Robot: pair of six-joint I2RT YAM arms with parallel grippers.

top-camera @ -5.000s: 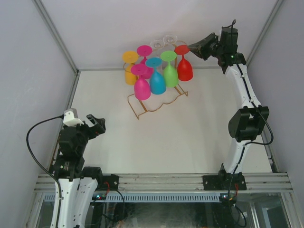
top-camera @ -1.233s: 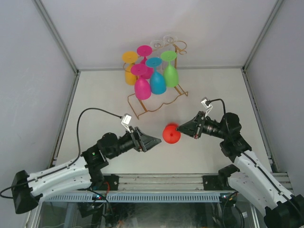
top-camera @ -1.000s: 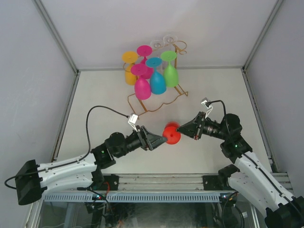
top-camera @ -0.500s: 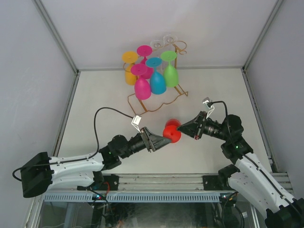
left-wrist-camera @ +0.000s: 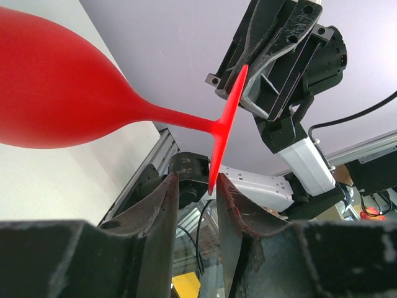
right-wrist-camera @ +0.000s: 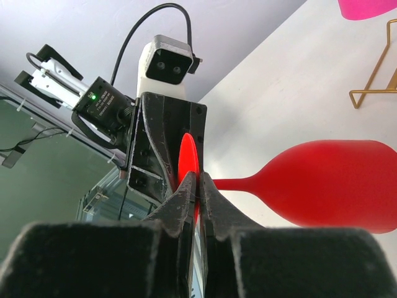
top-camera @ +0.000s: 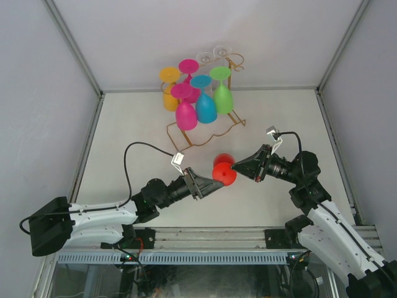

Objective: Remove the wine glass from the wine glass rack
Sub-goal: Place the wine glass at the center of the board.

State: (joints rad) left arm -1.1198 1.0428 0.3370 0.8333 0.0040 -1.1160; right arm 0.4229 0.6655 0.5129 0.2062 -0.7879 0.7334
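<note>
My right tool [top-camera: 234, 166] is pinched on the foot of the red wine glass [top-camera: 223, 174] and holds it upside down in the air above the tabletop [top-camera: 136, 124], well apart from the rack [top-camera: 174, 140]. My left tool [left-wrist-camera: 195, 179] is half spread. Its fingers sit either side of the same foot's edge, with a gap showing on both sides.

The risk, as I judge it, is two tools on one thin disc. If my left squeezes off-centre, or my right lets go too soon, the glass could twist, slip and drop to the tabletop. If the two pull against each other, the stem could snap.

I count one red wine glass in hand and one rack. On the rack hang seven: a yellow glass [top-camera: 169, 93], a magenta glass [top-camera: 188, 66], a pink glass [top-camera: 185, 115], a blue glass [top-camera: 206, 107], a green glass [top-camera: 223, 99] and two clear glasses [top-camera: 220, 51].
</note>
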